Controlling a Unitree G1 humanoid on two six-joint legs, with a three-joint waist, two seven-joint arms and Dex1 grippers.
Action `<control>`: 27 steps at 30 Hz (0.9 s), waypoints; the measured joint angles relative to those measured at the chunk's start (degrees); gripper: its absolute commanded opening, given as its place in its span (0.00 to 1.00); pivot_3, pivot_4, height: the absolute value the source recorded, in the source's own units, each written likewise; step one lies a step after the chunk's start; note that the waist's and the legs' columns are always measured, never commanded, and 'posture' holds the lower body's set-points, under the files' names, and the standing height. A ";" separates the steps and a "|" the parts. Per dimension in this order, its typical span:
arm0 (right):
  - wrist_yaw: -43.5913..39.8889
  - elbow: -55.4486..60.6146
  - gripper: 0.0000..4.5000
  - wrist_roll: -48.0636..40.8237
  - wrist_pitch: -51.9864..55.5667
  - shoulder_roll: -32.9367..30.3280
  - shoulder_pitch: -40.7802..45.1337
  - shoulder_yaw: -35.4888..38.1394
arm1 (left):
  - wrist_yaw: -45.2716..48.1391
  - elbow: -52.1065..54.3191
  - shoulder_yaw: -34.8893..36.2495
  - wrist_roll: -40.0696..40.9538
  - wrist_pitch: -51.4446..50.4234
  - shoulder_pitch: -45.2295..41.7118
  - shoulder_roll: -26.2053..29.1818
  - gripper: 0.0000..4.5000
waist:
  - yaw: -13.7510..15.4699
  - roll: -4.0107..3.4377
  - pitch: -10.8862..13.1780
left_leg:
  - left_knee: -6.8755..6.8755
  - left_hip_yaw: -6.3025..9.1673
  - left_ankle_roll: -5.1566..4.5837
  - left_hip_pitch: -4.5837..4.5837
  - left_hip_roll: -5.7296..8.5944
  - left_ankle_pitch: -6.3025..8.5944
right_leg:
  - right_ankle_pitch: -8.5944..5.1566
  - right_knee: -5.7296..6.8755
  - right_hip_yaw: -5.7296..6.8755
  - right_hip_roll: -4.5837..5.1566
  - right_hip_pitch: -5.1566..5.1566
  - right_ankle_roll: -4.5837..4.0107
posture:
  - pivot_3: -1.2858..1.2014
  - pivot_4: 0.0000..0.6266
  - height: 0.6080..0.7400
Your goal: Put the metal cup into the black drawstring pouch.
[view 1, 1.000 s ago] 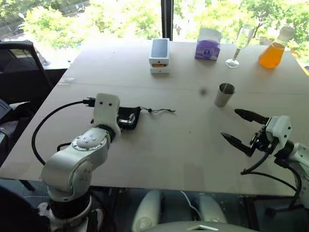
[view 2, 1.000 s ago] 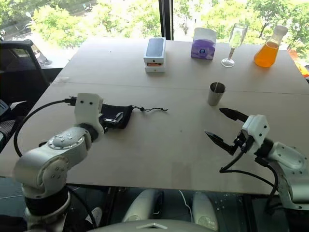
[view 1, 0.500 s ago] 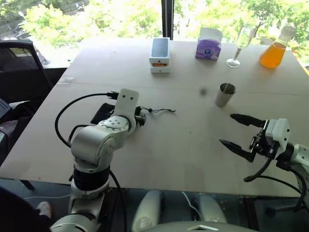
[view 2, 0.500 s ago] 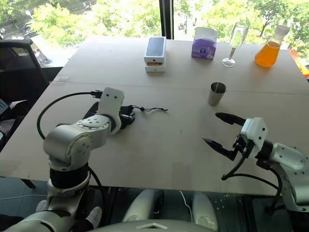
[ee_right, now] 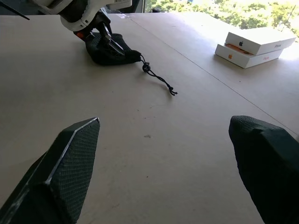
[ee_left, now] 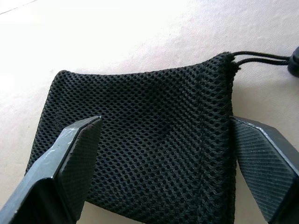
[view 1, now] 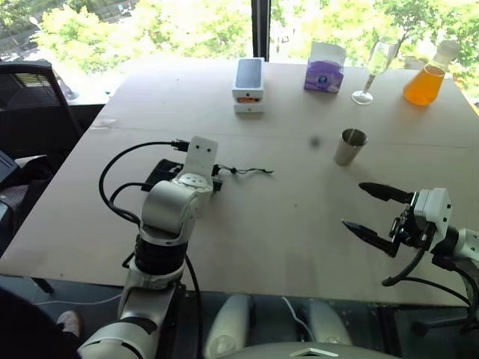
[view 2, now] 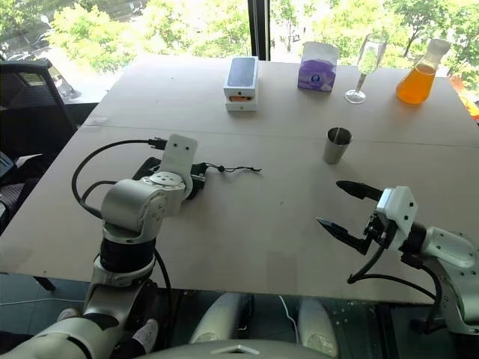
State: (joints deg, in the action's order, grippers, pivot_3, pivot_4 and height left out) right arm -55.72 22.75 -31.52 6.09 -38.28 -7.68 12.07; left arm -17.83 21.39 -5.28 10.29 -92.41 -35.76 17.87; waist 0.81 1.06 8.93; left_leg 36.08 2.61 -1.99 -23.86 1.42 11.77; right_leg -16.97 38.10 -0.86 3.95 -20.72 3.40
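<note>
The metal cup (view 1: 349, 146) stands upright on the table's right half, mouth up. My right gripper (view 1: 355, 206) hovers open and empty nearer the front edge, short of the cup. The black drawstring pouch (ee_left: 154, 154) lies flat on the left half, its cord (view 1: 247, 171) trailing right to a knot. My left gripper (ee_left: 163, 128) is open and tilted down over the pouch, with one finger at each side of the mesh fabric. In the head views my left arm hides most of the pouch (view 1: 159, 174). The right wrist view shows the pouch (ee_right: 112, 50) under that gripper.
Stacked white phone boxes (view 1: 248, 84), a purple tissue box (view 1: 323, 69), a clear stemmed glass (view 1: 376, 63) and an orange flask (view 1: 423, 75) line the table's far side. A black chair (view 1: 30, 105) stands off the left edge.
My left arm has swung forward and tipped its gripper down over the pouch. My right gripper has stayed about where it was, still open.
</note>
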 measured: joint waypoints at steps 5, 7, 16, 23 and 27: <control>0.06 0.06 0.99 0.05 -0.13 0.00 -0.41 0.00 | 0.17 -0.04 -0.58 -1.25 0.00 0.00 0.83 0.98 | 0.04 0.00 0.00 | 0.00 0.01 0.01 0.00 0.01 0.00 | 0.00 0.00 0.01 0.04 0.00 0.00 | 0.52 0.24 1.00; 0.08 0.06 0.99 0.12 -0.24 0.01 -0.45 0.00 | 0.37 -0.04 -1.37 -1.30 0.00 0.00 1.67 0.98 | 0.03 0.00 0.00 | 0.00 0.02 0.01 0.00 0.01 0.01 | 0.00 0.00 0.01 0.05 0.00 0.00 | 0.52 0.24 1.00; 0.60 0.67 1.00 1.03 -1.27 0.42 -1.63 0.00 | 0.78 -2.57 -2.66 -2.41 0.00 0.39 3.22 0.52 | 0.04 0.00 0.00 | 0.00 0.03 0.02 0.00 0.01 0.01 | 0.00 0.00 0.02 0.06 0.00 0.00 | 0.52 0.24 1.00; 1.37 1.45 1.00 1.27 -1.29 0.49 -1.90 -0.10 | 1.51 -6.01 -1.27 -2.93 0.18 1.16 2.86 0.02 | 0.01 -0.01 0.00 | 0.00 0.04 0.03 0.00 0.00 0.01 | 0.00 0.01 0.02 0.07 0.00 0.00 | 0.52 0.24 1.00; 1.99 1.50 1.00 1.56 -1.28 0.50 -1.91 -0.20 | 3.30 -5.68 0.00 -2.18 0.47 1.67 4.07 0.02 | -0.11 -0.03 -0.02 | 0.00 0.03 0.04 0.04 -0.02 0.02 | 0.00 0.03 -0.01 0.08 0.00 0.00 | 0.52 0.24 1.00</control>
State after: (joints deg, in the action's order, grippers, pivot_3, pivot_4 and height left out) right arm -53.73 24.25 -29.97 4.81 -37.78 -9.59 11.88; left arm -14.53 15.71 -5.28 8.11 -91.94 -34.09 21.94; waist 0.70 1.03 8.91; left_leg 36.08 2.64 -1.95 -23.82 1.40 11.79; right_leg -16.97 38.12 -0.87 4.03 -20.72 3.40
